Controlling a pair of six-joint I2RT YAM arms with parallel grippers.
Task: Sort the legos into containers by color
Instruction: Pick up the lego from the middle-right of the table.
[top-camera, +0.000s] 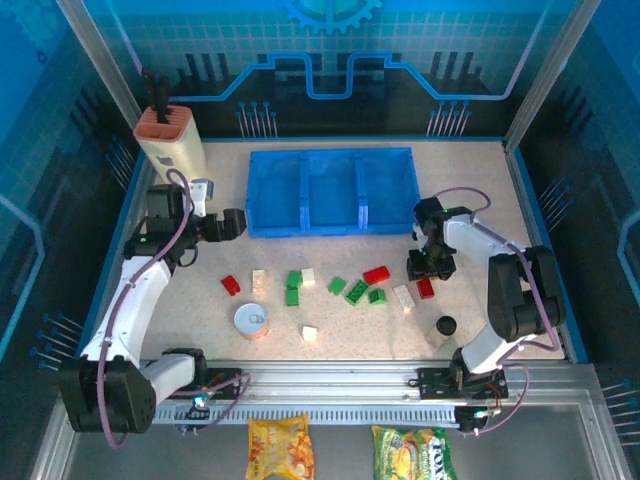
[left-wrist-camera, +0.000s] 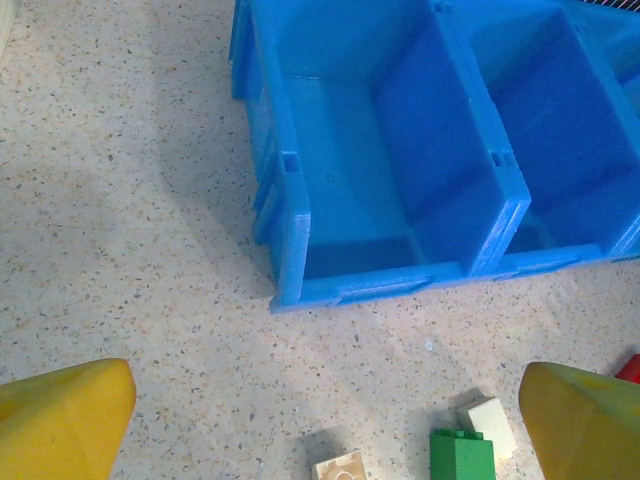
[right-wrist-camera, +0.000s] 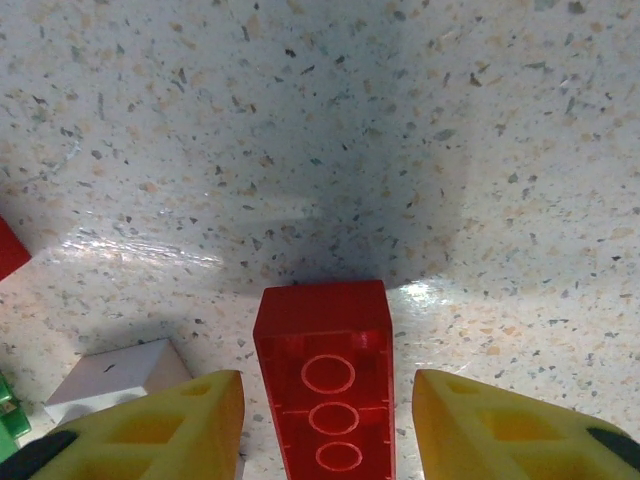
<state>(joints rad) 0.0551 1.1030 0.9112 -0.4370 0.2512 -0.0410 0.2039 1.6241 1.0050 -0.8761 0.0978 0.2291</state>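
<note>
Right gripper (right-wrist-camera: 328, 420) hung spread open astride the red lego (right-wrist-camera: 325, 340), with the tray (top-camera: 330, 152) off at eleven o'clock. White lego (right-wrist-camera: 110, 378) crowded in at nine; a skewed pinch could, I'd guess, snag it. Left gripper (left-wrist-camera: 330, 400) gaped empty.

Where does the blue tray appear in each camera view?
Top external: blue tray in the upper middle of the picture.
Left wrist: upper middle to right edge, its left compartment in full.
Shared landmark: the green brick beside a white brick, on the tray's near side.
</note>
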